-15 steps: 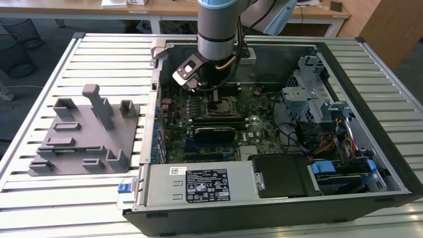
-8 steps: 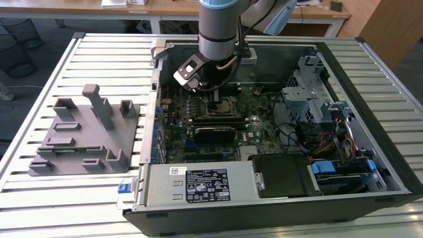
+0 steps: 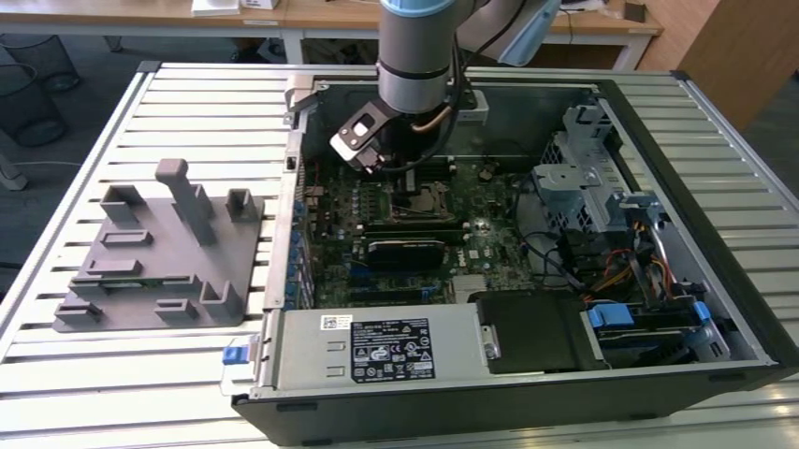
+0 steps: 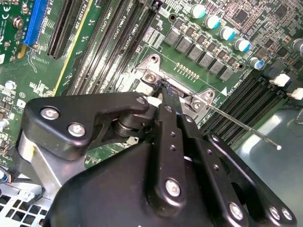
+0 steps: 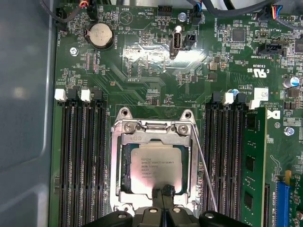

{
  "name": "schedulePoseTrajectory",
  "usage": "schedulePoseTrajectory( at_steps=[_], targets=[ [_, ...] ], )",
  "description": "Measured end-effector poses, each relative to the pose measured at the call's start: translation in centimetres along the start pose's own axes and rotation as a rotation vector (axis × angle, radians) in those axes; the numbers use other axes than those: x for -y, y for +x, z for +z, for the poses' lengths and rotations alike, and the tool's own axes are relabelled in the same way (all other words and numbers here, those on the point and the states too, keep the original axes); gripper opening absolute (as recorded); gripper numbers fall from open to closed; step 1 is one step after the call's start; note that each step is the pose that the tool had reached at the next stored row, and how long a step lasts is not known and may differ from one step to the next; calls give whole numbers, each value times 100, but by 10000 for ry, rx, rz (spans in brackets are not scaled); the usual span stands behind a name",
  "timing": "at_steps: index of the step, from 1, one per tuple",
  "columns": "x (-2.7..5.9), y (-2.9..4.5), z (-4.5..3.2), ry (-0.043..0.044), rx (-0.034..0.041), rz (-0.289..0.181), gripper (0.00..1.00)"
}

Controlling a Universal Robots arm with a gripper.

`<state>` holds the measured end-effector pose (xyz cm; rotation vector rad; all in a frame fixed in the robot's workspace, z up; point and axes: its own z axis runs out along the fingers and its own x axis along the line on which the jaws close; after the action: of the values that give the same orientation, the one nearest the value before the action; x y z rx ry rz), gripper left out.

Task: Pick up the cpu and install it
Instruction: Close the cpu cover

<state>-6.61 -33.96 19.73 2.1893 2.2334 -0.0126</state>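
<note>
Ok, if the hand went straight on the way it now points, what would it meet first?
Most likely the cpu, lying in the socket frame. In the first wrist view the hand points at the chip's edge. Depth is unclear, so it may already be touching.

Soft, even light (diffuse, with loose-edged shadows) fills the exterior view. The slatted table (image 3: 125,122) shines pale, brightest toward the exterior view's right. The inside of the computer case (image 3: 699,122) sits dimmer, and the arm (image 3: 418,47) lays a faint shadow over the motherboard (image 3: 481,201) beneath it. In the first wrist view a whitish glare patch smears the motherboard's green surface, and the cpu (image 5: 154,168) gives back a dull, matte sheen. In the second wrist view the gripper (image 4: 160,88), close to the lens, carries soft grey highlights on its black links, and the bare metal case wall (image 4: 279,132) glows pale and hazy.
</note>
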Motion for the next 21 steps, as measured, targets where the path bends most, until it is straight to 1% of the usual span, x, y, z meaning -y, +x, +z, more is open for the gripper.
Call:
schedulePoseTrajectory(
  at_steps=[2,3,9,15,21],
  targets=[
    [-8,-1,-1,1,0,-2,11],
    [-12,4,4,-11,-17,-2,11],
    [-18,9,-17,-27,-38,-3,11],
    [-17,8,-77,-29,-33,-3,11],
    [-17,7,-93,-42,-33,-2,11]
  ],
)
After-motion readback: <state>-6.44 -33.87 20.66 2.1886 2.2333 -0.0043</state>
